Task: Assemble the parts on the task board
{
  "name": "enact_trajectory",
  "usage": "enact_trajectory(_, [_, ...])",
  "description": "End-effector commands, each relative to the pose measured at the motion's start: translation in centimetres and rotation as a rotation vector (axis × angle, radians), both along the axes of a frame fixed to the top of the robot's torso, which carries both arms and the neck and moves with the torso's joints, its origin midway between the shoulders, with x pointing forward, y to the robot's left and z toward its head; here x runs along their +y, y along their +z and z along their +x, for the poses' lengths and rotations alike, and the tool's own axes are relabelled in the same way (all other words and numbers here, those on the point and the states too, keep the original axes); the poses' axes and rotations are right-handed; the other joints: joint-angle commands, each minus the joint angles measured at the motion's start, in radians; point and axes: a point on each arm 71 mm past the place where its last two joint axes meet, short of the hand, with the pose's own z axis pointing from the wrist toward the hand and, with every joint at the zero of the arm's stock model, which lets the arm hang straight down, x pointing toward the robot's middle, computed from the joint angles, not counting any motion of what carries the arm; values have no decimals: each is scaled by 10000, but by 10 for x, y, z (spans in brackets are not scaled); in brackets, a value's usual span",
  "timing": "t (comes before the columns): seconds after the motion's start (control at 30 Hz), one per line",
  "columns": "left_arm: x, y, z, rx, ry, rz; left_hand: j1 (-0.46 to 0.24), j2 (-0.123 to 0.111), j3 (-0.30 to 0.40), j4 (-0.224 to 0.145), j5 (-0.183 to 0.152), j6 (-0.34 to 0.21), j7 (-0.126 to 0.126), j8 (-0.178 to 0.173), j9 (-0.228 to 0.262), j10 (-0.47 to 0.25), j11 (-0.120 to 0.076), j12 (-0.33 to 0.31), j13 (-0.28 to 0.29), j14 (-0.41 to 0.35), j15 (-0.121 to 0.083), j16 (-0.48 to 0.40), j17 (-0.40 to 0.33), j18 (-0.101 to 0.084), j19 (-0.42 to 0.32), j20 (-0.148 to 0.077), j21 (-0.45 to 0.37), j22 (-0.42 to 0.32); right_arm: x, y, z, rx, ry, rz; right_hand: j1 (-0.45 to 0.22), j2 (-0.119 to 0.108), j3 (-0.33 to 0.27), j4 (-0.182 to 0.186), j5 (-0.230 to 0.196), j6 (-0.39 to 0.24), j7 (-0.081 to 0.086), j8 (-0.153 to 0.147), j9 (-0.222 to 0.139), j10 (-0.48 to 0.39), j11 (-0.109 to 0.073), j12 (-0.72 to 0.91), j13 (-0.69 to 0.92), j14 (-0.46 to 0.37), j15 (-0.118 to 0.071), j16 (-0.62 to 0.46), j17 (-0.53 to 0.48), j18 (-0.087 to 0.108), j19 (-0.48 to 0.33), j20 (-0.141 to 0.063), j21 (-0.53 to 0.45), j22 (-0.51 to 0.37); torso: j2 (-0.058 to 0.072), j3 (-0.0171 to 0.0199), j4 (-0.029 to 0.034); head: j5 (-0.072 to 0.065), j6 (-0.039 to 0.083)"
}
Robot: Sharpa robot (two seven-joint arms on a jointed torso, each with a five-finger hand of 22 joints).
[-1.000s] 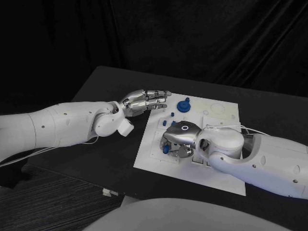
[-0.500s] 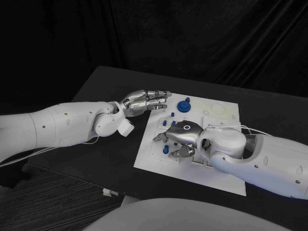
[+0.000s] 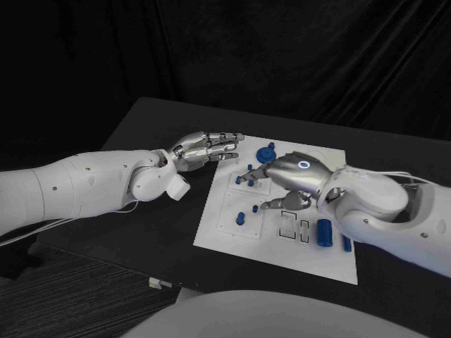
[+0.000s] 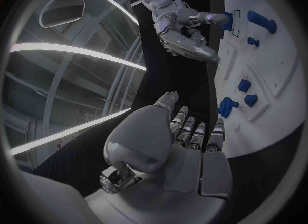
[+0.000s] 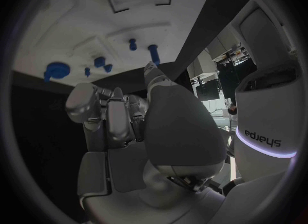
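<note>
The white task board (image 3: 287, 262) lies in the middle of the table. On it are a round blue knob (image 3: 266, 153) at the far edge, small blue pegs (image 3: 254, 208) near the left side and a blue cylinder (image 3: 324, 229) beside rectangular slots (image 3: 289, 224). My right hand (image 3: 282, 184) hovers over the board's middle with fingers loosely bent and nothing in them. My left hand (image 3: 207, 149) floats at the board's far left corner, fingers straight and empty. The left wrist view shows the left hand (image 4: 186, 147), the knob (image 4: 228, 105) and the right hand (image 4: 179, 26).
Black table (image 3: 154, 211) surrounds the board on all sides, with its near-left edge (image 3: 103, 264) close to the left arm. In the right wrist view the board (image 5: 64, 18) carries several blue pegs (image 5: 154, 53) beyond my right hand (image 5: 128, 131).
My right hand has lifted off the board's near-left part and moved toward the far side, uncovering the slots and the blue cylinder. The left hand has barely moved.
</note>
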Motion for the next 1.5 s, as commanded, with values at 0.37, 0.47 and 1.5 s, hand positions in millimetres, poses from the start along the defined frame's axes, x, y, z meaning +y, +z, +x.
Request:
enact_trajectory(0.37, [5, 2, 1, -254, 311, -138, -143, 7, 135, 10, 27, 67, 96, 81, 14, 19, 121, 50, 18, 34, 7, 75, 22, 158, 51, 8, 50, 37, -88, 54, 10, 1, -2147, 2000, -793, 573, -3, -237, -27, 2998, 725, 1137, 583, 2286, -862, 5584, 3102, 249, -449, 190, 313, -58, 329, -333, 810, 1467, -3, 0, 2, -732, -1])
enact_trajectory(0.47, [5, 2, 0, -258, 312, -145, -143, 7, 135, 10, 27, 67, 96, 81, 14, 19, 121, 50, 18, 34, 7, 75, 22, 158, 51, 8, 50, 37, -100, 47, 12, 530, -2710, 1446, -803, 642, -4, -206, 8, 3514, 522, 1307, 770, 4642, -1044, 10102, 9225, 259, -655, 77, 188, -57, 334, -474, 787, 1460, -8, -1, -9, -932, -1])
enact_trajectory(1.5, [2, -2, -2, -70, 120, -188, -166, 14, 159, 22, 32, 92, 96, 93, 18, 27, 118, 57, 19, 43, 16, 84, 25, 158, 62, 7, 55, 48, -128, -34, 14, 5365, -6624, -3686, -5589, 1321, -370, -70, 497, 5776, -200, 1987, 2498, 8007, -1587, 12717, 14885, 1136, -1129, 2420, 4678, -577, 1092, -993, 3854, 2161, -57, -12, -64, -1637, -1])
